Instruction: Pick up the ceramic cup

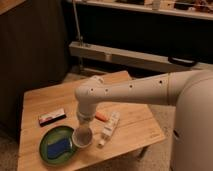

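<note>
The arm (135, 90) is a smooth white tube with a row of small dark holes and a rounded elbow. Below it, the gripper (83, 127) is a short grey piece, just above its jaws.
</note>
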`<state>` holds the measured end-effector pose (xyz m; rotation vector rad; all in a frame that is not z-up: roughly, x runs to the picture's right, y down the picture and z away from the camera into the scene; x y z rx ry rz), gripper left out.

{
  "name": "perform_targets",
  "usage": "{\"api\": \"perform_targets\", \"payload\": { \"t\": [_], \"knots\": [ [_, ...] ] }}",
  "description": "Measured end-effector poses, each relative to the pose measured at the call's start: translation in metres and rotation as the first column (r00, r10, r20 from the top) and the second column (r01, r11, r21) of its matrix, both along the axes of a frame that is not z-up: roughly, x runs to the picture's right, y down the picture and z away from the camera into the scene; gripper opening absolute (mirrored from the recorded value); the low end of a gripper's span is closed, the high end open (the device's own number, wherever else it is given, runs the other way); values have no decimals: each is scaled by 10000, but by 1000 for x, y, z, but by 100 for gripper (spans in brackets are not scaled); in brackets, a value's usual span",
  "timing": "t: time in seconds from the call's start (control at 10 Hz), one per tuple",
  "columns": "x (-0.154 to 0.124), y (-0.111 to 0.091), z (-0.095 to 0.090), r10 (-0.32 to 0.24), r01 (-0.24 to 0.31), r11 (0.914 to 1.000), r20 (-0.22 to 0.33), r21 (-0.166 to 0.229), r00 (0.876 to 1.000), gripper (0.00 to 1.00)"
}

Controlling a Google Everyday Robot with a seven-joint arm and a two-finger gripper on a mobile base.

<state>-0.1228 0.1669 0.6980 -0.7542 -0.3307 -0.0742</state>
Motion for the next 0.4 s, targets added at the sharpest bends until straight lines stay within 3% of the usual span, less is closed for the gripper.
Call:
{"api": "perform_targets", "payload": {
  "t": [0.4],
  "knots": [
    [-6, -64, -74, 120, -127, 9999, 582, 111, 9982, 6]
  ]
}}
